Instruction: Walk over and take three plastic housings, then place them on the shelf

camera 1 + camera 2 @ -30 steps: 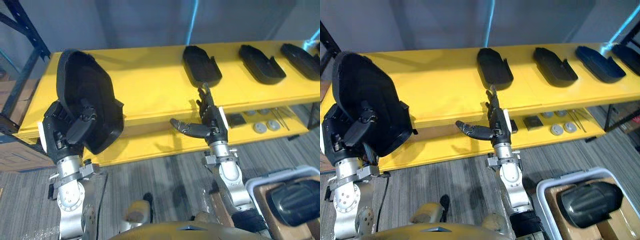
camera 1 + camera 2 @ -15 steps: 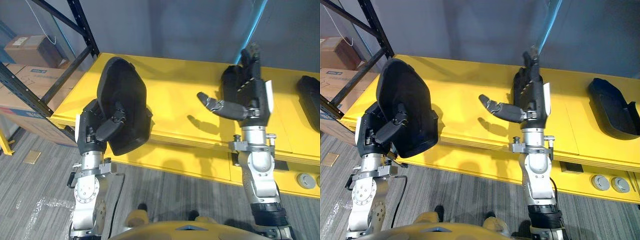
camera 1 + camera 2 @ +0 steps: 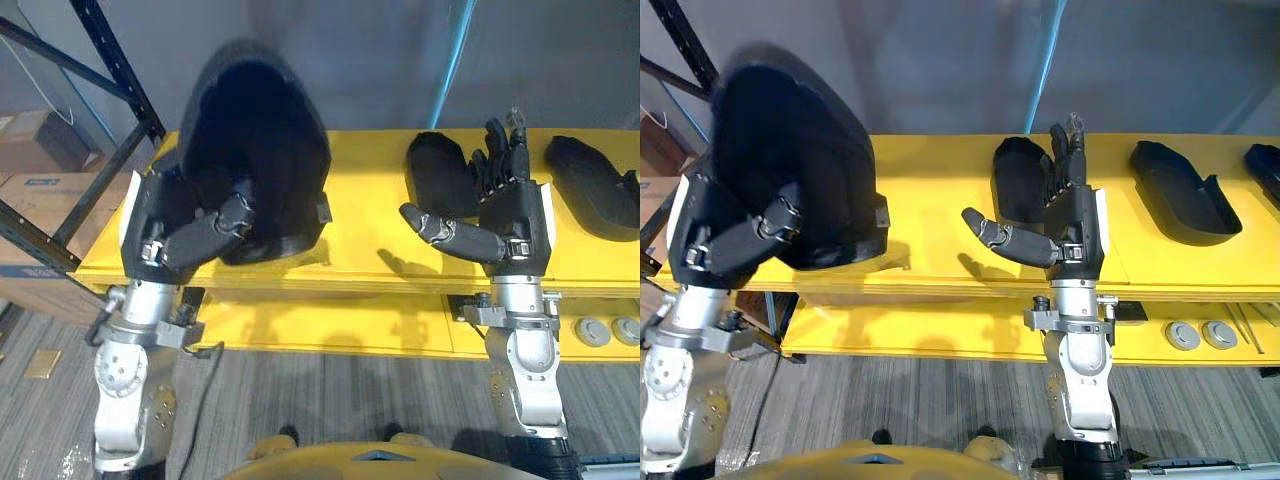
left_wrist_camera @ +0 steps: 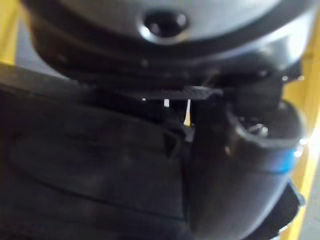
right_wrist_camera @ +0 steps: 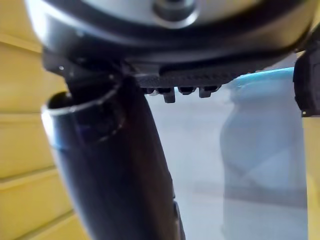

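My left hand is shut on a large black plastic housing, held upright above the left end of the yellow shelf; its thumb presses on the dark shell. My right hand is open, fingers straight up and thumb out to the left, holding nothing, in front of the shelf's middle. Behind it a second black housing lies flat on the shelf. A third housing lies further right, and the end of another shows at the right edge.
A lower yellow ledge runs under the shelf, with round grey discs on it at the right. Dark blue rack uprights and cardboard boxes stand at the left. Bare shelf surface lies between the held housing and the second one.
The camera has swung, so the shelf now lies straight across the view. My left hand has lifted the housing higher over the shelf's left end. My right hand stays open.
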{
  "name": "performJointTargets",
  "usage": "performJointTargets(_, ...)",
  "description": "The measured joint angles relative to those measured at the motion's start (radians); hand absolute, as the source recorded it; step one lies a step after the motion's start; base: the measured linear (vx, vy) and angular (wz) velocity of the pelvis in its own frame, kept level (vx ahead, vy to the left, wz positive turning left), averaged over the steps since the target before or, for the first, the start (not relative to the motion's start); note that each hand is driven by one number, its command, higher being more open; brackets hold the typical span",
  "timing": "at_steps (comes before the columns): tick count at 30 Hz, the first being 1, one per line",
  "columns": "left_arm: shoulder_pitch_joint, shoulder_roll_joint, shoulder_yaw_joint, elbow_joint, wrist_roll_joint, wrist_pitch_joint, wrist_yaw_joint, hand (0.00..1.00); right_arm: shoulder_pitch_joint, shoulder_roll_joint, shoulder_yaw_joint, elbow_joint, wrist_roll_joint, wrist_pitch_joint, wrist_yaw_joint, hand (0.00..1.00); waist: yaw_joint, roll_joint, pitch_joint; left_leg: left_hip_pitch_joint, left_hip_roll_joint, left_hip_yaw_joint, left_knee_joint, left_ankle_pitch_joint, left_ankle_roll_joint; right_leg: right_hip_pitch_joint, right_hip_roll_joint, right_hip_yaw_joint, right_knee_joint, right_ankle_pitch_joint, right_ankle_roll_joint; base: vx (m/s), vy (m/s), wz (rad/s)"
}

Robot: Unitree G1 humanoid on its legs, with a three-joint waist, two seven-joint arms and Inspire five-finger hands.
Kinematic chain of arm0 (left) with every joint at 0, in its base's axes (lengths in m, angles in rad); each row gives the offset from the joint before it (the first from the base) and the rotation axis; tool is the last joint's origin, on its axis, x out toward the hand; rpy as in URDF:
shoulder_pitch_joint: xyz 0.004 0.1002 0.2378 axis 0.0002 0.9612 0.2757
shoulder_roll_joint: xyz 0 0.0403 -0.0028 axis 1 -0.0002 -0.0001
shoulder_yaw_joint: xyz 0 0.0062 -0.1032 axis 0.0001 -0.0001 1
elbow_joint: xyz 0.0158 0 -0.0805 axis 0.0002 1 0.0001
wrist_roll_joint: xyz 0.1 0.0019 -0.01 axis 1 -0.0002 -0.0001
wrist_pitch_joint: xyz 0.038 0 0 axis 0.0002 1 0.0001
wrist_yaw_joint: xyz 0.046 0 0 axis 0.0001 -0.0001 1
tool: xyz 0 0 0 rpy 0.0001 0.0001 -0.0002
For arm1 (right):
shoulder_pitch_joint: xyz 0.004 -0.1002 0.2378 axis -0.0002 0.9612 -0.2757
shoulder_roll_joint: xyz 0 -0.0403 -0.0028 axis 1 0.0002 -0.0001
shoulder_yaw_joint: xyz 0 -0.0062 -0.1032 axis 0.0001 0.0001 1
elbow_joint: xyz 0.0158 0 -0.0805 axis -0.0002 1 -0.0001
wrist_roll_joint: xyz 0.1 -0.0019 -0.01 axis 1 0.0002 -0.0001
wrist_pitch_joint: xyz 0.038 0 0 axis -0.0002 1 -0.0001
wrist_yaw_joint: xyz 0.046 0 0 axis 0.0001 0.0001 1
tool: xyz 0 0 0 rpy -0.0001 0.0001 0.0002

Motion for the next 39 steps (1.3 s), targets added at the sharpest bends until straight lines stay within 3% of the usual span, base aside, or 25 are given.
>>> performJointTargets(4, -0.126, 0.09, 0.006, 0.119, -0.158, 0.125, 0.014, 0.0, -0.001, -0.066, 0.0, 0.0, 0.007, 0.039, 0.031, 1.0, -0.012, 0.011, -0.009, 0.019, -0.001, 0.016, -0.02, 0.008, 0.001, -0.001, 0.001, 0.018, -0.001, 0.003, 0.002, -0.02, 0.005, -0.14)
performJointTargets(7, -0.24, 0.153, 0.001, 0.363, -0.307, 0.221, 0.082, 0.0, -0.002, -0.085, 0.005, 0.001, 0.013, 0.062, 0.049, 1.0, -0.032, 0.017, -0.012, 0.025, -0.001, 0.035, -0.027, 0.012, 0.002, -0.008, 0.004, 0.04, -0.007, 0.009, 0.002, -0.04, 0.006, -0.16)
performJointTargets(9, -0.288, 0.172, -0.001, 0.496, -0.353, 0.254, 0.131, 0.0, -0.002, -0.105, 0.02, 0.001, 0.04, 0.068, 0.058, 1.0, -0.042, 0.017, -0.013, 0.025, -0.003, 0.05, -0.038, 0.018, 0.003, -0.018, 0.004, 0.052, -0.017, 0.021, 0.002, -0.02, 0.011, -0.23)
performJointTargets(14, -0.33, 0.174, -0.019, 0.763, -0.452, 0.289, 0.218, 0.0, -0.001, -0.111, 0.039, 0.021, 0.053, 0.08, 0.088, 1.0, -0.084, 0.017, -0.012, 0.026, -0.009, 0.069, -0.048, 0.021, 0.006, -0.038, 0.002, 0.083, -0.015, 0.029, 0.007, 0.0, 0.017, -0.14)
performJointTargets(22, -0.346, 0.162, -0.036, 0.792, -0.578, 0.299, 0.249, 0.0, 0.0, -0.113, 0.063, 0.059, 0.083, 0.118, 0.14, 1.0, -0.097, 0.034, 0.014, 0.029, -0.014, 0.082, -0.053, 0.023, 0.01, -0.052, -0.001, 0.101, -0.004, 0.028, 0.007, -0.01, 0.012, -0.05)
performJointTargets(26, -0.372, 0.143, -0.04, 0.793, -0.566, 0.302, 0.298, 0.0, 0.0, -0.113, 0.096, 0.059, 0.085, 0.134, 0.155, 1.0, -0.102, 0.042, 0.034, 0.03, -0.014, 0.083, -0.053, 0.025, 0.013, -0.055, 0.0, 0.103, 0.003, 0.026, 0.006, -0.04, -0.002, -0.02)
performJointTargets(33, -0.405, 0.138, -0.04, 0.793, -0.341, 0.303, 0.36, 0.0, 0.007, -0.113, 0.118, 0.058, 0.086, 0.148, 0.151, 1.0, -0.113, 0.046, 0.039, 0.03, -0.014, 0.083, -0.052, 0.025, 0.013, -0.055, 0.0, 0.104, 0.004, 0.027, 0.006, 0.0, 0.0, 0.0)
performJointTargets(39, -0.454, 0.158, -0.051, 0.77, -0.166, 0.304, 0.41, 0.0, 0.006, -0.129, 0.147, 0.053, 0.095, 0.15, 0.146, 1.0, -0.117, 0.058, 0.076, 0.028, -0.014, 0.088, -0.048, 0.024, 0.013, -0.062, 0.0, 0.111, 0.008, 0.026, 0.006, -0.01, 0.001, -0.02)
